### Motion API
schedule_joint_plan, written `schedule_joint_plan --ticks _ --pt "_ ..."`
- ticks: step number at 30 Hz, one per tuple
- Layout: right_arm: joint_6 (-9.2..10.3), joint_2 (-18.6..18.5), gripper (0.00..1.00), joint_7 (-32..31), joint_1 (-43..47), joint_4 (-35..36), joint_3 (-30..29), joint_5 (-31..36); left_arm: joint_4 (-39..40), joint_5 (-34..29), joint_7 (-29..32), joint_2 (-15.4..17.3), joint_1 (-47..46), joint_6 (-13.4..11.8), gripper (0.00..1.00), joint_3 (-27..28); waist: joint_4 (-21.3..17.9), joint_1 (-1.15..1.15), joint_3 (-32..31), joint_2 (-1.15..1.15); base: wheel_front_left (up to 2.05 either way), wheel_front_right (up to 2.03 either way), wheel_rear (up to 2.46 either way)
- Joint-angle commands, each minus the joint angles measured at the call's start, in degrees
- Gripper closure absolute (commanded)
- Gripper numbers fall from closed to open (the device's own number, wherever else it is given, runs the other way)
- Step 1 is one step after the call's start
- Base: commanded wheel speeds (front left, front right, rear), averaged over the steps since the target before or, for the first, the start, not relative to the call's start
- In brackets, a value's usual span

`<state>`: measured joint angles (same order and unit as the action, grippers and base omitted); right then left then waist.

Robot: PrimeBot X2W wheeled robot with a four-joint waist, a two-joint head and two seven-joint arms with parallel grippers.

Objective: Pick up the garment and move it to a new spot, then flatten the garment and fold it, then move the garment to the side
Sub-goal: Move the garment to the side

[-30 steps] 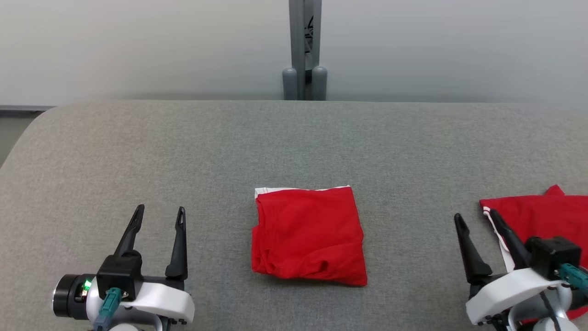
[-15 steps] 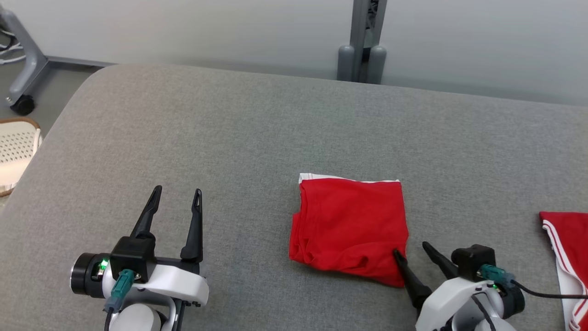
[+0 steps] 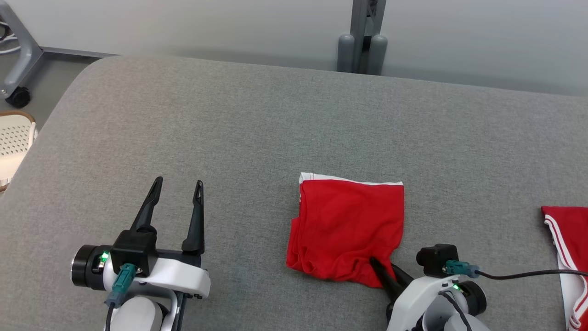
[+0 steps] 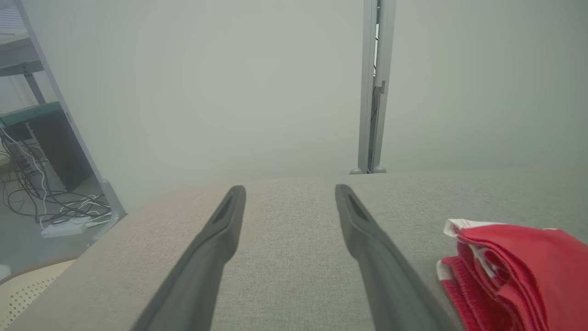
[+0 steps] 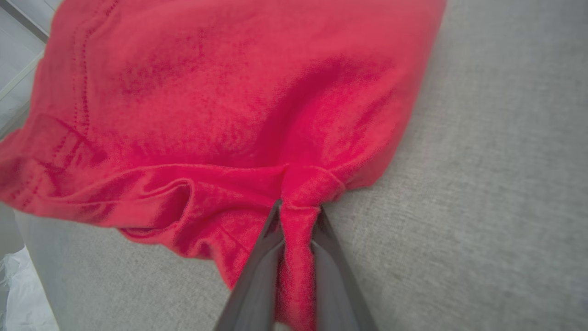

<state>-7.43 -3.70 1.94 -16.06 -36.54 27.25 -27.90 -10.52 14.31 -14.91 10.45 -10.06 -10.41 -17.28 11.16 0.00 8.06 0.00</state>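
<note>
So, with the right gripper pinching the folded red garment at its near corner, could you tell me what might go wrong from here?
1. The right gripper holds only one corner of the folded red garment, so lifting may let the layers unfold or sag.
2. The pinch takes little cloth; it could slip out.
3. The left gripper stands open and apart, giving no support.
</note>
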Motion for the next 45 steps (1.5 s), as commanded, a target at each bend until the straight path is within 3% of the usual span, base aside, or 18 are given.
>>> schedule_joint_plan --ticks 1,8,15,24,31,40,41,42,43,45 --pt "-0.09 -0.13 1.00 0.16 0.65 -0.98 0.55 0.02 -0.02 -0.16 -0.17 0.23 -1.09 0.25 0.00 0.45 -0.59 0.00 0.18 0.00 0.00 0.00 0.00" --pt "0.11 -4.55 1.00 1.66 1.26 1.86 0.60 2.16 0.46 -0.84 -0.17 0.71 -0.28 0.46 0.00 1.55 -6.05 0.00 1.48 0.00 0.00 0.00 0.00" --pt "0.12 -10.87 1.00 0.43 2.93 8.36 -2.17 6.73 1.93 -1.62 -0.18 1.54 -0.94 0.52 0.00 2.22 -14.32 0.00 3.55 0.00 0.00 0.00 0.00" --pt "-0.05 -21.85 1.00 -3.28 -2.28 18.68 -4.08 13.61 3.57 -2.72 0.57 3.57 -3.79 0.85 0.00 2.10 -23.72 0.00 7.47 0.00 0.00 0.00 0.00" --pt "-0.04 -28.85 1.00 -4.25 -8.82 16.59 -8.68 13.67 4.12 -3.61 1.58 4.22 -6.22 1.57 0.00 0.65 -26.08 0.00 10.06 0.00 0.00 0.00 0.00" --pt "-0.05 -28.13 1.00 -3.14 -10.01 7.76 -14.14 12.35 3.84 -4.17 1.69 4.42 -7.88 1.42 0.00 -0.30 -25.70 0.00 11.91 0.00 0.00 0.00 0.00" --pt "-0.05 -27.63 0.79 -2.59 -10.26 6.81 -14.75 12.07 3.82 -4.09 1.67 4.48 -7.94 1.34 0.00 -0.24 -25.75 0.00 12.06 0.00 0.00 0.00 0.00" --pt "-0.05 -27.39 0.31 -2.25 -10.43 5.90 -15.12 12.20 3.76 -3.99 1.65 4.54 -7.95 1.24 0.00 -0.17 -25.81 0.00 12.18 0.00 0.00 0.00 0.00" --pt "-0.05 -26.91 0.00 -1.46 -10.60 5.15 -15.34 12.13 3.70 -3.89 1.64 4.52 -7.98 1.19 0.00 -0.18 -25.83 0.00 12.24 0.00 0.00 0.00 0.00" --pt "-0.05 -26.26 0.00 -0.68 -10.56 3.56 -16.34 12.40 3.60 -3.81 1.59 4.52 -7.97 1.15 0.00 -0.23 -25.82 0.00 12.13 0.00 0.00 0.00 0.00"
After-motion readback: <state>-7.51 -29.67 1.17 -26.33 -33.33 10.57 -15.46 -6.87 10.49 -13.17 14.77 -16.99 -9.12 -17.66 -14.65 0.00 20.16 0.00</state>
